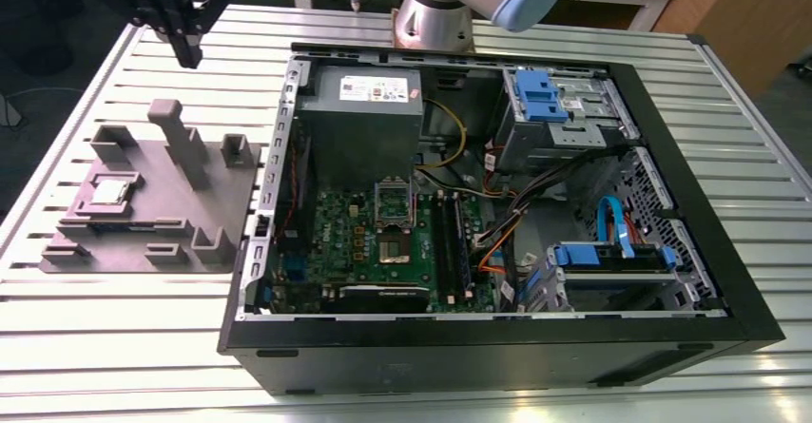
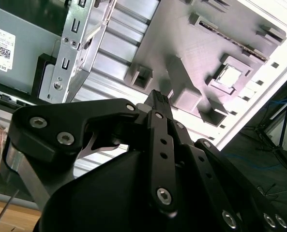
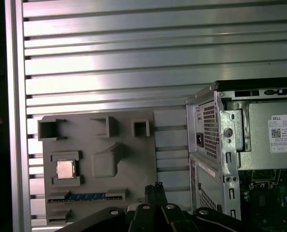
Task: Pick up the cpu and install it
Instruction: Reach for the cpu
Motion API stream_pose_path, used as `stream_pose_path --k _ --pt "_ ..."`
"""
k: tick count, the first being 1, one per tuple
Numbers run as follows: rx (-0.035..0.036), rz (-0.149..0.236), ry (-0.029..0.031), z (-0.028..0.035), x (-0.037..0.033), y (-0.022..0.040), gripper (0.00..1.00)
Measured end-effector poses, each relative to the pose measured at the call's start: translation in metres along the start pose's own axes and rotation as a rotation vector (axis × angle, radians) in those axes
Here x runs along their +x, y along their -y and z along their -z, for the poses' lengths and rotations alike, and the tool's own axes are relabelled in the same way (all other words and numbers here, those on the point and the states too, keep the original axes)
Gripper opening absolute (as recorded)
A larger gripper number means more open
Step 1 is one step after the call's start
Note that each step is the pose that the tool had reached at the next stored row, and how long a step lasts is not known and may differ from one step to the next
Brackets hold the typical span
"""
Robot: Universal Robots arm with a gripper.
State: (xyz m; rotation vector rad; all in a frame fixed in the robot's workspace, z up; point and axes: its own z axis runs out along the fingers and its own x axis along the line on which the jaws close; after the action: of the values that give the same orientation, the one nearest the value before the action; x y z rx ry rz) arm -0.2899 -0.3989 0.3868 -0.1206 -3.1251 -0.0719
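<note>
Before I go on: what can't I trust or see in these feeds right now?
- cpu orientation mark: too small in every view.
- socket on the motherboard, exterior view: too small to tell if its latch is open.
- grey holder, second wrist view: partly covered by the gripper itself.
- computer case, first wrist view: cut off by the picture's edge.

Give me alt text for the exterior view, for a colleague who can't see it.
The black gripper hangs empty, apart from the small square silver-topped cpu, which sits in a recess of a grey moulded holder. At the exterior view's right, an open black computer case lies on the slatted metal table.
</note>
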Motion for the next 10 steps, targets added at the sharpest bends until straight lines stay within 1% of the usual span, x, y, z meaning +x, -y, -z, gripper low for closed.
stream_pose_path --k 10 --pt "0.0000 0.000 0.0000 -0.0001 0.0063 0.0005 0.10"
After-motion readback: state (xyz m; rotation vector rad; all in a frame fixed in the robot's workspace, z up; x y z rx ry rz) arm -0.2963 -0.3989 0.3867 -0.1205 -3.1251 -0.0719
